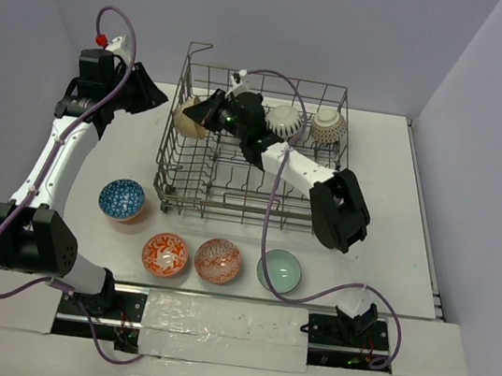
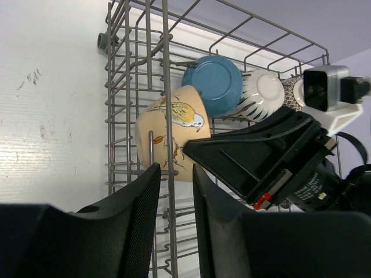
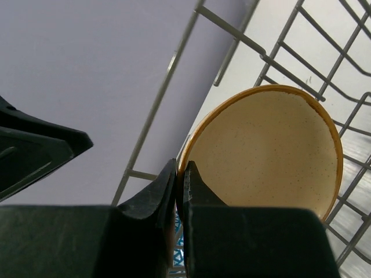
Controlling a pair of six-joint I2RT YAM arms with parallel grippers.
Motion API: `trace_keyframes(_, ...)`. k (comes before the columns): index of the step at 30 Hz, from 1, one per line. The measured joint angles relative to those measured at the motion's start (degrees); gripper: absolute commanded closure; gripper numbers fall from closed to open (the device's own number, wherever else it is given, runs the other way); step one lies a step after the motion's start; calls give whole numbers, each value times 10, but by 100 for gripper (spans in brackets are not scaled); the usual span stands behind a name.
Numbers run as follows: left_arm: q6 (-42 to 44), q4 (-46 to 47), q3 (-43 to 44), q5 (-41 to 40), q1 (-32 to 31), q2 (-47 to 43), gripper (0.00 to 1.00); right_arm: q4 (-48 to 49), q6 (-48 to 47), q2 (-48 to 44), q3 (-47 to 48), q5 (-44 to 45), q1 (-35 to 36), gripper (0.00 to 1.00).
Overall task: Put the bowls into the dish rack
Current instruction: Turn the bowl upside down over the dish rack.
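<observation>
Tan bowl [image 3: 266, 150] on edge at rack [image 1: 167, 171] far-left end, rim pinched tight in right hand [image 3: 180, 168]. Left hand [image 2: 175, 169] just outside rack wall, narrow gap, empty. Risk: thin rim grip may slip; release before bowl seats between tines [image 2: 152, 145] could tip it onto blue bowl [image 2: 213, 84] beside. Left hand could snag wall. Bowl's foot contact with tines hidden; cannot tell if seated. Top view: blue bowl hidden under arm. Four bowls [image 1: 218, 260] unloaded on surface [image 1: 397, 219].

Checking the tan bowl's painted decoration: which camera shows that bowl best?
Left wrist: the tan bowl shows its outside with a painted bird. Right wrist shows only its plain inside, rim pinched by the right gripper; the top view shows it small.
</observation>
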Motion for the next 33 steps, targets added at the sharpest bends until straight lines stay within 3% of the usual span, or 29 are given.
trace_keyframes(33, -2, 1, -1, 17, 3, 0, 67, 96, 77, 32, -87, 27, -1, 100)
